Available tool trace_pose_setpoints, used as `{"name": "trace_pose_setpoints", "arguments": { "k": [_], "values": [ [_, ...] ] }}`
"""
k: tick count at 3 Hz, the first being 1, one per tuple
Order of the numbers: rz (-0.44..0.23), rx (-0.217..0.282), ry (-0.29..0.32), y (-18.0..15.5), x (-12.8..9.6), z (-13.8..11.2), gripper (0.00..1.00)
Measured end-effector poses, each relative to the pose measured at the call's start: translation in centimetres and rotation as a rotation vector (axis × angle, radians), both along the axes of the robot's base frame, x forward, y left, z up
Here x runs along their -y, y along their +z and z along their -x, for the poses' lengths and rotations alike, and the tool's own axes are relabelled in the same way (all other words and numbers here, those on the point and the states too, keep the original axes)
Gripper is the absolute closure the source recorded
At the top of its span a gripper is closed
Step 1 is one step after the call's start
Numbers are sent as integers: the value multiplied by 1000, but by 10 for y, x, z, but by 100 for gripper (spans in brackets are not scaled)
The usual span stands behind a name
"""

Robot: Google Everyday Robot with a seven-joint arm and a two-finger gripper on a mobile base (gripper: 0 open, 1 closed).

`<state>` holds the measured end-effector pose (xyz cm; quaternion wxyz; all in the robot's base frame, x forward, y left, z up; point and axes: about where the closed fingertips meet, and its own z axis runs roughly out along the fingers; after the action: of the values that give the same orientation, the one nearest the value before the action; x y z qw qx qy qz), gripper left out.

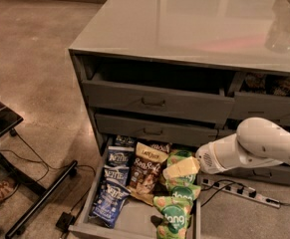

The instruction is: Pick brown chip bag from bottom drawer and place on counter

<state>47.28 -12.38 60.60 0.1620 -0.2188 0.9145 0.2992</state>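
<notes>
Bottom drawer (134, 222) pulled open, green dang bags (174, 214) front right, blue Kettle bags (109, 200) left. Brown chip bag (145, 176) lies between them, long axis front-to-back, cream band toward cabinet. Gripper (181, 168) just right of it over green bags, grip state can't tell; counter (184, 29) above.

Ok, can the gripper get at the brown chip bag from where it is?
Probably yes. The gripper hangs over the open bottom drawer, close beside the brown chip bag, whose face lies uncovered. The green bags crowd one edge and the blue bags the other, so it is tight.
</notes>
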Motion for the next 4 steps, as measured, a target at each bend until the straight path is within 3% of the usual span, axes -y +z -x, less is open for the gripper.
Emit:
{"name": "trace_pose_setpoints", "arguments": {
  "k": [1, 2, 3, 4],
  "values": [
    [-27, -11, 6, -11, -6, -5, 0],
    [-91, -3, -34, -42, -20, -21, 0],
    [-169, 35, -158, -72, -30, -37, 0],
    [-212, 125, -288, -80, -32, -60, 0]
  ]
}}
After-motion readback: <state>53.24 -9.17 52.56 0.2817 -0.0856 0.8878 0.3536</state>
